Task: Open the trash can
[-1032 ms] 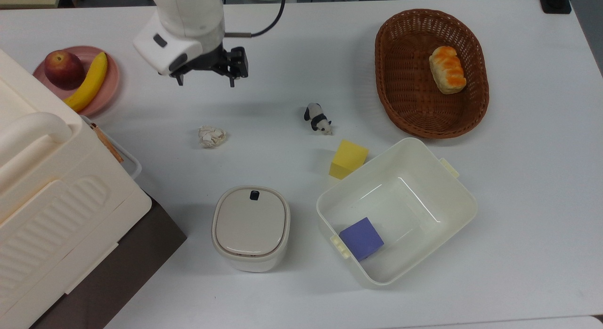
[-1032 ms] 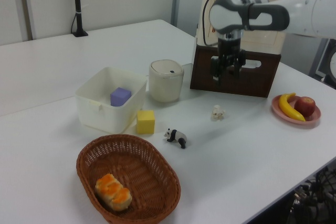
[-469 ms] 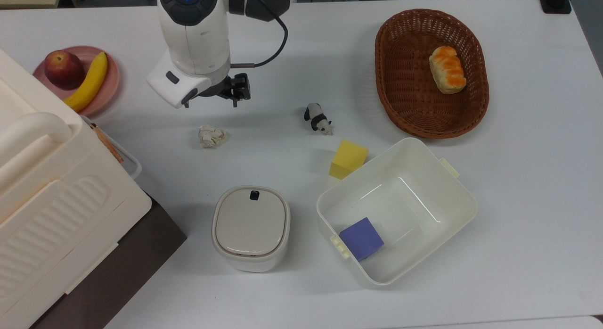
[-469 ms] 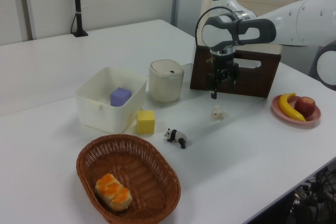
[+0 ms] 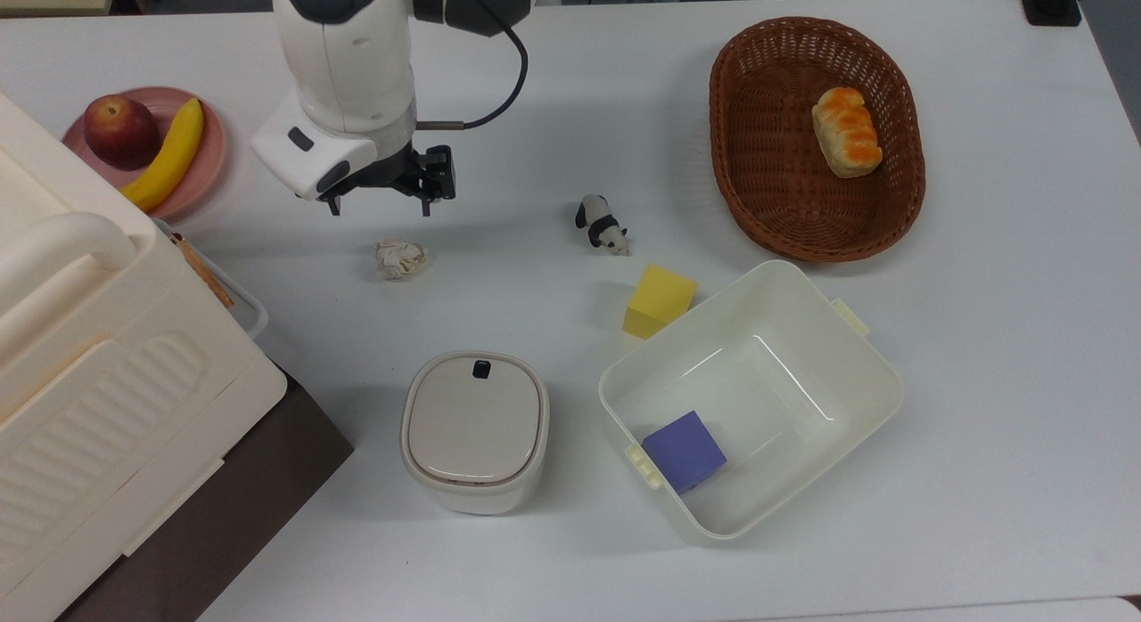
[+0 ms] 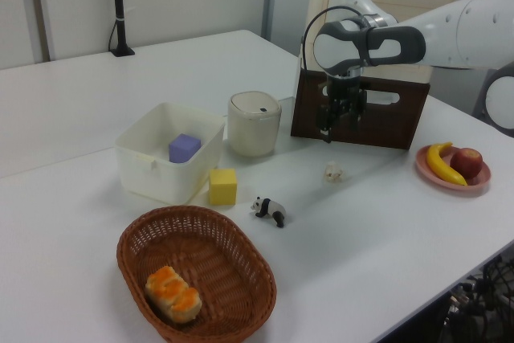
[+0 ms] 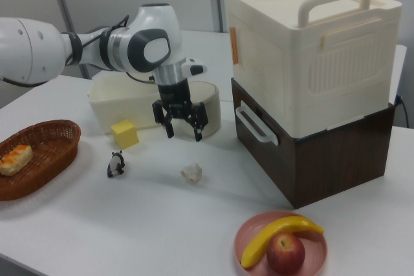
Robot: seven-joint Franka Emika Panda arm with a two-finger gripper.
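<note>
- The gripper (image 5: 378, 205) hangs in the air above the white table (image 5: 553, 114), pointing down – its two black fingers stand wide apart and hold nothing.
- In the right view the gripper (image 7: 182, 128) is seen in front of the trash can (image 7: 208, 105), with a clear gap between the fingers.
- The trash can (image 5: 474, 430) stands upright on the table with its beige-grey lid (image 5: 472, 419) flat and closed; in the top view it is at about 5 o'clock from the gripper, well apart from it.
- The small black button (image 5: 481, 369) sits at the 12 o'clock edge of the lid in the top view.
- A crumpled paper ball (image 5: 400, 258) lies on the table just under the gripper, at about 5 o'clock from it in the top view.
- At 3 o'clock from the trash can – near it but not touching – is the lidless cream tub (image 5: 856, 355), with a purple cube (image 5: 684, 450) inside.
- A yellow cube (image 5: 660, 300) touches the tub's outer wall, and a toy panda (image 5: 602, 225) lies near it at 11 o'clock.
- In the left view the trash can (image 6: 254, 123) stands between the tub (image 6: 140, 158) and the dark brown box (image 6: 401, 122).
</note>
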